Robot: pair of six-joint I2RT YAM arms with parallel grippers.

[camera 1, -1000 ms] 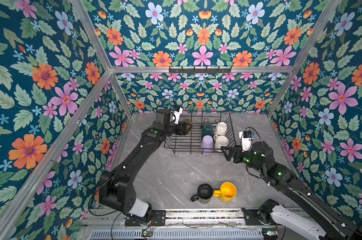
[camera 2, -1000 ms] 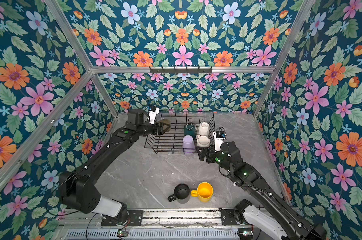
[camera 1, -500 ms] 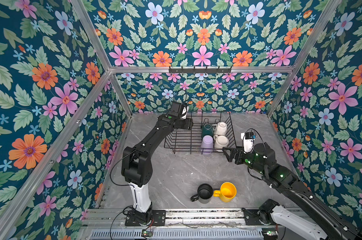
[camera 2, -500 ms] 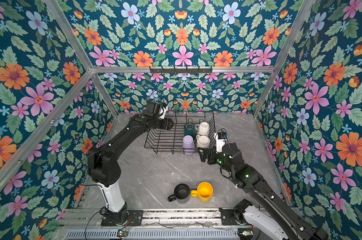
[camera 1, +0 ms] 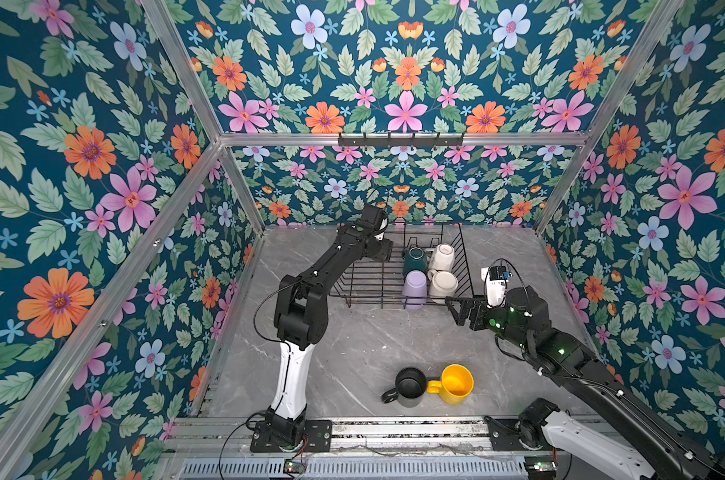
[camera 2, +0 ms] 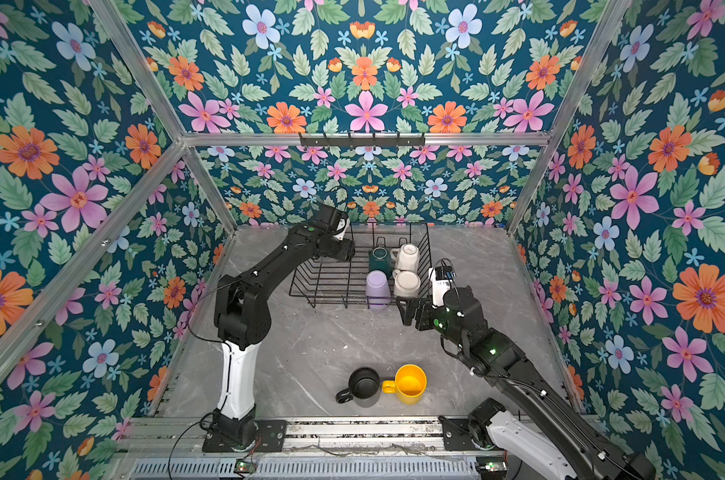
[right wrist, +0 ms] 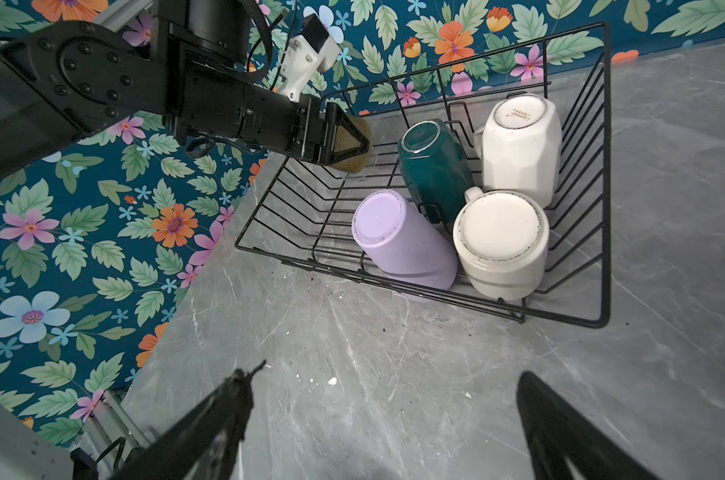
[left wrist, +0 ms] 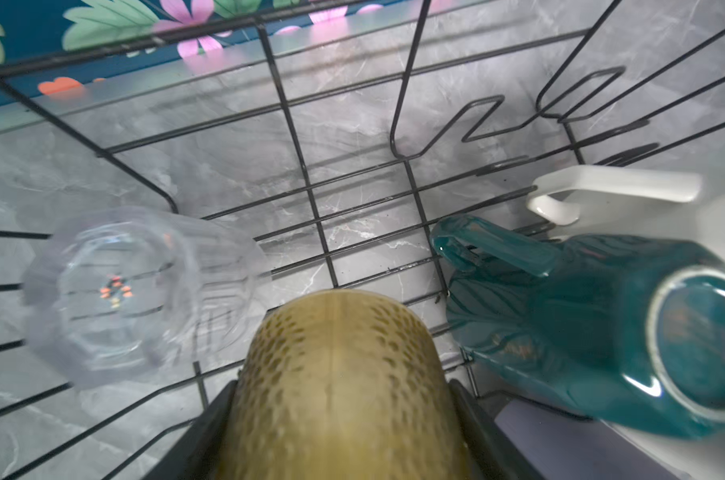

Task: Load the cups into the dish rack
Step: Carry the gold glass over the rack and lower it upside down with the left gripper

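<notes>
The black wire dish rack stands at the back of the table. A dark-green mug, a tall cream mug, a white mug and a lilac tumbler sit upside down in it. A clear glass lies on the rack floor. My left gripper hangs over the rack's far left part, shut on the amber glass. My right gripper is open and empty at the rack's near right corner. A black mug and a yellow mug stand upright near the front.
Flowered walls close in the table on three sides. A black hook rail hangs high on the back wall. The arm bases sit on a metal rail along the front edge. The rack's upright prongs rise beyond the amber glass.
My left arm has swung down and to the right, carrying the amber glass from the rack's left rim to above its floor. The right gripper has barely shifted.
</notes>
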